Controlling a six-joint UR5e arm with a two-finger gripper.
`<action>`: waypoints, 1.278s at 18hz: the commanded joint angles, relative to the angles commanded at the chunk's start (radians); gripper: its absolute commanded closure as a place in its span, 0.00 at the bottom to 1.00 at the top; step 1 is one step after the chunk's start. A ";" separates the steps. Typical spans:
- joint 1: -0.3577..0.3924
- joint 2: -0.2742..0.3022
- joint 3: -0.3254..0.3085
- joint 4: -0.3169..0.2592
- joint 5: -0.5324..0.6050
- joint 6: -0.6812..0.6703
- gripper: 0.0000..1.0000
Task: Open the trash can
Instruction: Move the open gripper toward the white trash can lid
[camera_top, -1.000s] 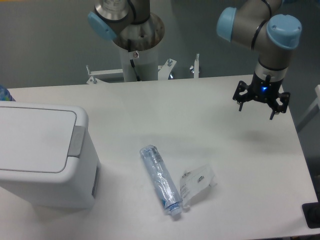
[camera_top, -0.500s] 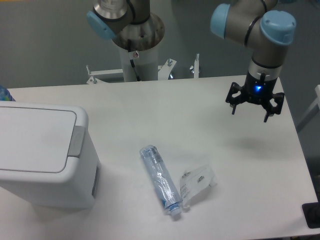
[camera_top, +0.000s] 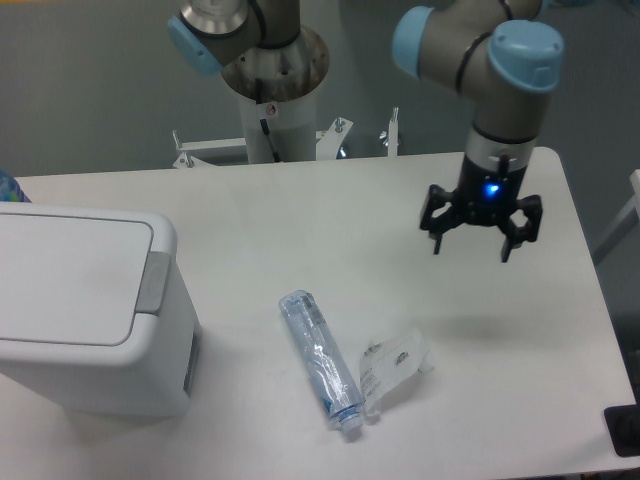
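The trash can (camera_top: 85, 310) is a large white boxy bin at the left of the table, its flat lid down and a grey push tab (camera_top: 152, 283) on its right rim. My gripper (camera_top: 472, 246) hangs over the right part of the table, far to the right of the bin and above the surface. Its fingers are spread apart and hold nothing, so it is open.
A clear plastic bottle (camera_top: 320, 358) lies on its side in the middle front of the table. A crumpled clear wrapper (camera_top: 395, 364) rests just right of it. The arm's base column (camera_top: 275, 100) stands behind the table's far edge.
My gripper has moved left and a little toward the front, from near the right table edge toward the middle. It stays open. The bin, bottle and wrapper have not moved.
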 joint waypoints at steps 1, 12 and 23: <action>-0.019 0.005 0.005 0.003 0.001 -0.011 0.00; -0.203 0.052 0.011 0.110 -0.104 -0.313 0.00; -0.318 0.088 0.014 0.121 -0.189 -0.407 0.00</action>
